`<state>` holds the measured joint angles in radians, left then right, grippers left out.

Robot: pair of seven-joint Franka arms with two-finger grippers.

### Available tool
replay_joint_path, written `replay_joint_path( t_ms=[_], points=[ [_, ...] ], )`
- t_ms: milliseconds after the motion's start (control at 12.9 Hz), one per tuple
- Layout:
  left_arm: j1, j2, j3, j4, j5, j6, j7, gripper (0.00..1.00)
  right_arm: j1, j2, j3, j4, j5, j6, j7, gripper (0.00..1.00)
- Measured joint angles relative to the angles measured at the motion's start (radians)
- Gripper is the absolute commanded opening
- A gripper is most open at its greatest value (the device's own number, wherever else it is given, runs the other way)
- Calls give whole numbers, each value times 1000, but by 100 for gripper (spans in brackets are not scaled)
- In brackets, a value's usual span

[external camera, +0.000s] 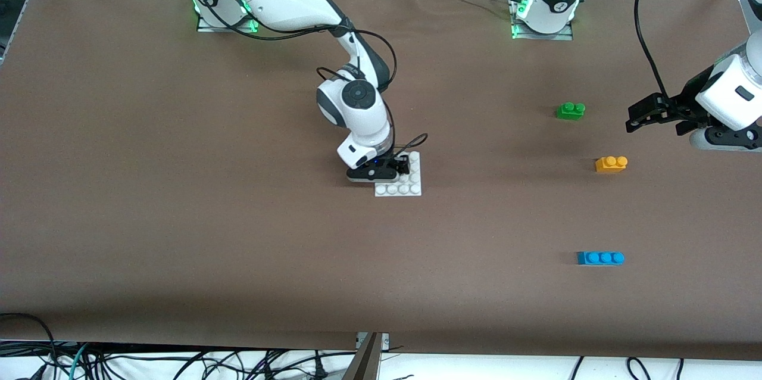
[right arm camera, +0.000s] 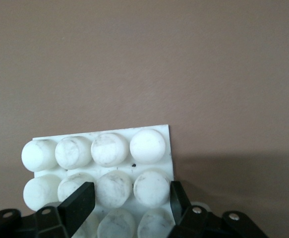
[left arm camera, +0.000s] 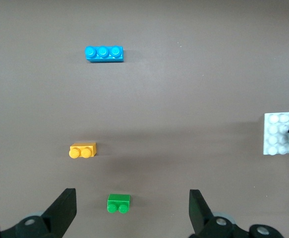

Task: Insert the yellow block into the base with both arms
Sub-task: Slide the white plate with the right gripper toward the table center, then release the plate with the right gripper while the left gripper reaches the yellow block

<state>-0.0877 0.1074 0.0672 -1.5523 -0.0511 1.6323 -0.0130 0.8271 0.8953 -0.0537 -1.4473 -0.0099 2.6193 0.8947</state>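
the right hand (external camera: 400, 164) sits low at the middle of the front view, down on the base (external camera: 405, 188), the white studded plate lying flat on the brown counter (external camera: 178, 219). its fingers are drawn together, clamped on the base: in the right wrist view the two dark fingers (right arm camera: 80, 204) stand on either side of a pair of studs on the plate (right arm camera: 104, 148), pressed against them. in the front view the hand covers the corner of the base toward the right arm's end, and the rest of the stud grid shows bare.

the left hand (external camera: 640, 117) hangs in the air at the right edge of the front view, over the counter toward the left arm's end, its fingers spread wide apart and holding nothing. in the left wrist view the green brick (left arm camera: 119, 203) shows between the two fingers (left arm camera: 62, 208), well below them.

the yellow block (external camera: 611, 164) lies on the counter at right of centre in the front view, apart from both hands and well apart from the base. the green brick (external camera: 571, 110) lies higher in that view, and the blue brick (external camera: 600, 258) lower.
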Motion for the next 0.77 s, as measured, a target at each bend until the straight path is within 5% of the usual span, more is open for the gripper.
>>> replay_joint_path(
  t_ms=[387,774],
  points=[
    [1,1,1,0,0,0,0,100,12,17,-7,53,3,-53,25,86],
    [1,2,1,0,0,0,0,100,-2,-1,-47,268,76,-387,30,89]
  ],
)
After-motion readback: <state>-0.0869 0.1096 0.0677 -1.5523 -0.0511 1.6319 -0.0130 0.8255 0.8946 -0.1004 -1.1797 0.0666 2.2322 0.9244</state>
